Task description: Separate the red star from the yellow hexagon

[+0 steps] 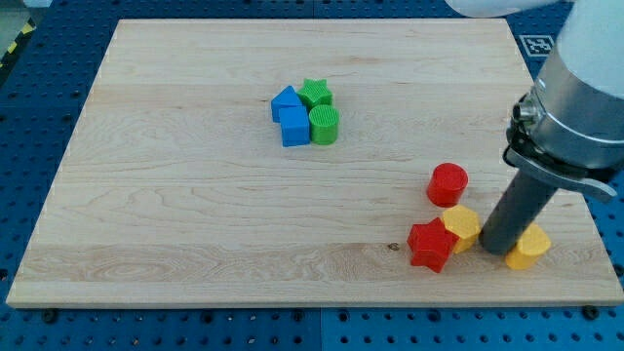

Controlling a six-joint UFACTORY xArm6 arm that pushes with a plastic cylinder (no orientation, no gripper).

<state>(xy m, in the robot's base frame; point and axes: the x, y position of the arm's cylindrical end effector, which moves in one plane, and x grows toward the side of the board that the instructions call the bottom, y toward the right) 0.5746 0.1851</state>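
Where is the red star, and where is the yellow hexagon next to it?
red star (430, 245), camera view, middle of its top face.
yellow hexagon (462, 225), camera view, middle of its top face.

Grey cylindrical arm (585, 88), black clamp collar (561, 161), dark rod (517, 214).

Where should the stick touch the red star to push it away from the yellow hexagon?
My tip can't grab, only push. The red star touches the yellow hexagon on its upper right side. Probably best: bring my tip into the notch where they meet and push the star toward the view's left or lower left, where the board is free. My tip now sits right of the hexagon.
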